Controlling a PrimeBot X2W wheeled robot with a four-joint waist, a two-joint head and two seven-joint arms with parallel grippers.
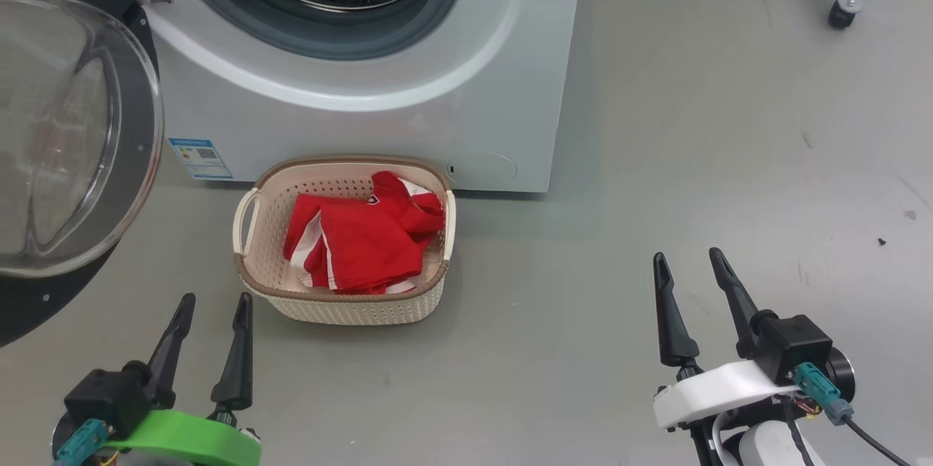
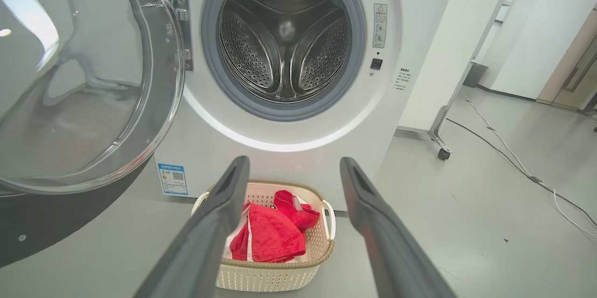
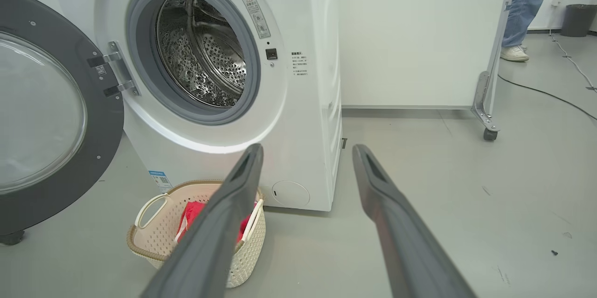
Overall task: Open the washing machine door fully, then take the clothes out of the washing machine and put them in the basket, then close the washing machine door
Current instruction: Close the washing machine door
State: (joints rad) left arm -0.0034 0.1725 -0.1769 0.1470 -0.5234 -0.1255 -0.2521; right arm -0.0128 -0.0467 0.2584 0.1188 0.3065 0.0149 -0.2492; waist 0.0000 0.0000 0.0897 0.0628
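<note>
Left and right jaws spread, empty, clothes (image 1: 361, 236) in basket (image 1: 342, 305), washing machine door (image 1: 69, 138) open

I see: white panel (image 3: 410, 32) on castor (image 3: 489, 134) | person's leg (image 3: 524, 4) past its edge | black bin (image 3: 578, 19) | cable (image 3: 545, 94) on grey floor (image 3: 466, 186)

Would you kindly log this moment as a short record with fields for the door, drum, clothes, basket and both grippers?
door: washing machine door swung wide open, at the left of the head view
drum: drum of the washing machine looks empty
clothes: red clothes lying crumpled inside the basket
basket: basket on the floor, just in front of the machine
left gripper: left gripper open, holding nothing, near the basket
right gripper: right gripper open, holding nothing, well apart from the basket
step left: closing the door
</note>
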